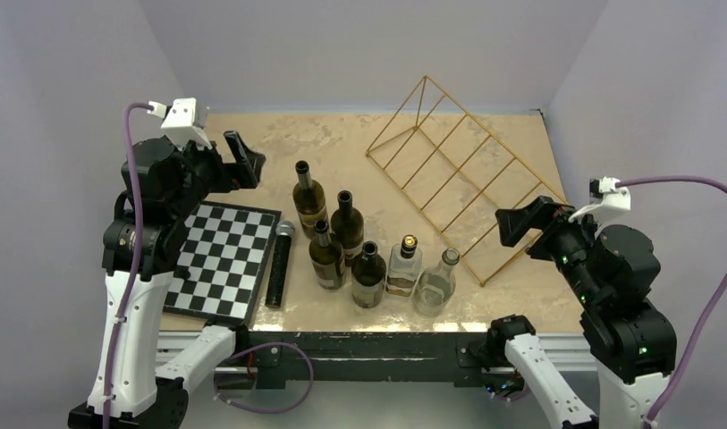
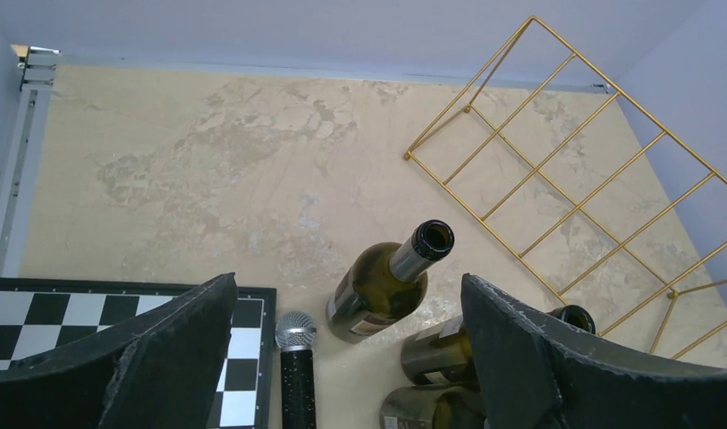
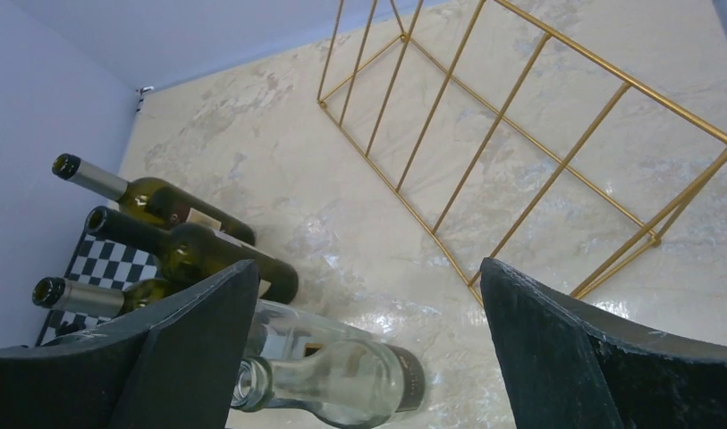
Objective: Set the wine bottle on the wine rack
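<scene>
Spreading across the whole top view, the marble table [image 1: 252,143] is walled in at 9, 12 and 3 o'clock, and its front edge sits at 6 o'clock above the arm bases. The wine rack [image 1: 467,179] lies on it toward 2 o'clock, a gold wire frame set on a slant. Its far end is near the back wall and its near corner reaches toward 5 o'clock, close to the front edge. No bottle is on it.

At 8 o'clock the chessboard [image 1: 224,259] lies flat, its near side reaching the front edge. The wine bottles [image 1: 359,250], six of them, all stand upright in a tight cluster near the middle, slightly toward 6 o'clock. Four are dark green and two are clear. The clear ones are the closest to the rack (its near corner is just beside the outermost one). A band of bare marble runs between the cluster and the rack's long lower rail, and more bare marble shows toward 11 o'clock.

The left gripper [image 1: 241,159] hangs above the chessboard's far edge at 10 o'clock, jaws spread wide and grasping nothing. The right gripper [image 1: 520,223] hangs at 4 o'clock beside the rack's near right end, likewise spread and empty-handed. A black microphone [image 1: 279,264] lies between chessboard and bottles, its mesh head pointing to 12 o'clock.
</scene>
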`<move>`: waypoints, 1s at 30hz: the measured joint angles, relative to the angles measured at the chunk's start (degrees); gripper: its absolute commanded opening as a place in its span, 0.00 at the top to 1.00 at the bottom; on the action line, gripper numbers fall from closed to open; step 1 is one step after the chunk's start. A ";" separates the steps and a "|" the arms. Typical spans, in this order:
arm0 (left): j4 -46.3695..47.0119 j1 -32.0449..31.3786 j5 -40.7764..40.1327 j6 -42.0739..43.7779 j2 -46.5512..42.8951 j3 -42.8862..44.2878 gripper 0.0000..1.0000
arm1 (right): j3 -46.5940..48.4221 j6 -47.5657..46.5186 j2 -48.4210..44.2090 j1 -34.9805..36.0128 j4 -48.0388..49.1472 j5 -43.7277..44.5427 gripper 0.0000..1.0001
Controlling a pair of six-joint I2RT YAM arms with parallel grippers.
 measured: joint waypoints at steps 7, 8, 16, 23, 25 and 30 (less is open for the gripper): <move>-1.22 0.00 -0.15 -0.92 -0.07 0.37 0.01 | -1.97 -1.79 -3.21 0.00 -0.13 -1.11 0.01; -2.78 0.00 0.07 -1.29 0.22 1.27 0.01 | -1.95 -2.36 -3.08 0.00 -0.15 -2.84 0.01; -6.56 0.00 8.94 -2.64 -0.31 8.66 0.01 | -2.99 -5.38 -2.36 0.00 2.56 -20.96 0.02; -6.43 0.00 20.13 -2.29 -1.16 7.04 0.01 | -4.81 -6.75 -2.69 0.00 3.52 -35.17 0.04; -6.36 0.00 20.15 -2.03 -1.22 6.80 0.01 | -5.68 -7.32 -3.21 0.02 3.67 -37.40 0.06; -6.01 0.00 20.17 -1.92 -2.54 4.94 0.01 | -11.45 -9.92 -7.48 2.78 5.42 -38.91 0.17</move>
